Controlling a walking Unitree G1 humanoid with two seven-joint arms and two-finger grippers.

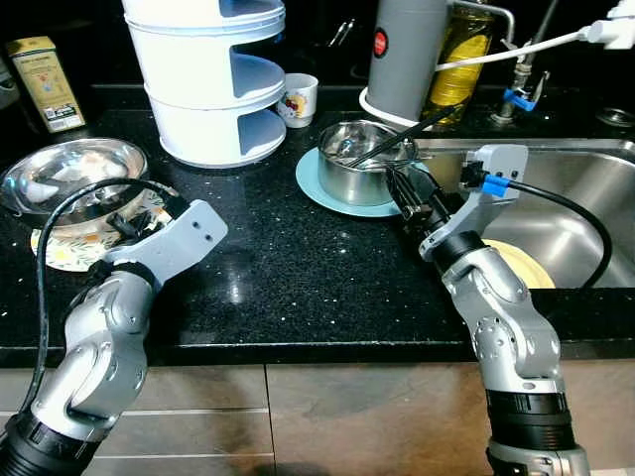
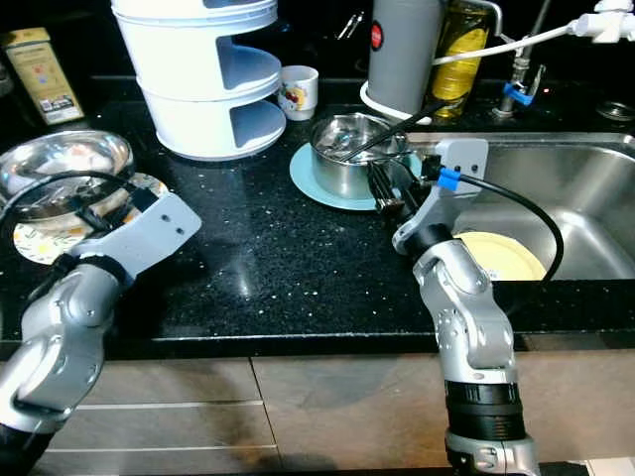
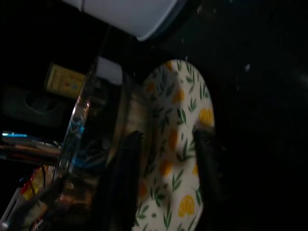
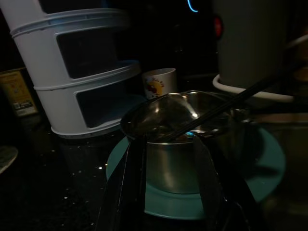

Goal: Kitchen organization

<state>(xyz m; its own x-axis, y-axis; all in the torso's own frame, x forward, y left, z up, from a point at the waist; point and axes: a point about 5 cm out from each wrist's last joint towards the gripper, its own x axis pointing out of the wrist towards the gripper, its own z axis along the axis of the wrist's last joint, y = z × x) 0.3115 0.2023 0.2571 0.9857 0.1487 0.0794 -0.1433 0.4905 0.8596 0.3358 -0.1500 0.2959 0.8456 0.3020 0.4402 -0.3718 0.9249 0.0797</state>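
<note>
right gripper (image 1: pixel 405 194) of mine hovers above the black counter (image 1: pixel 298 268), fingers parted and empty, aimed at the steel pot (image 1: pixel 362 159) on the teal plate (image 1: pixel 327 188), just short of its wall. a black utensil (image 1: pixel 402 139) leans out of the pot toward me. my left gripper (image 3: pixel 166 159) hovers over the flowered plate (image 3: pixel 185 144), fingers apart, holding nothing, beside the steel bowl (image 1: pixel 69 174) resting on that plate. i judge i'm at the approach step, before any grasp. next i'd need to straddle the pot's rim squarely without knocking the utensil, then close.
</note>
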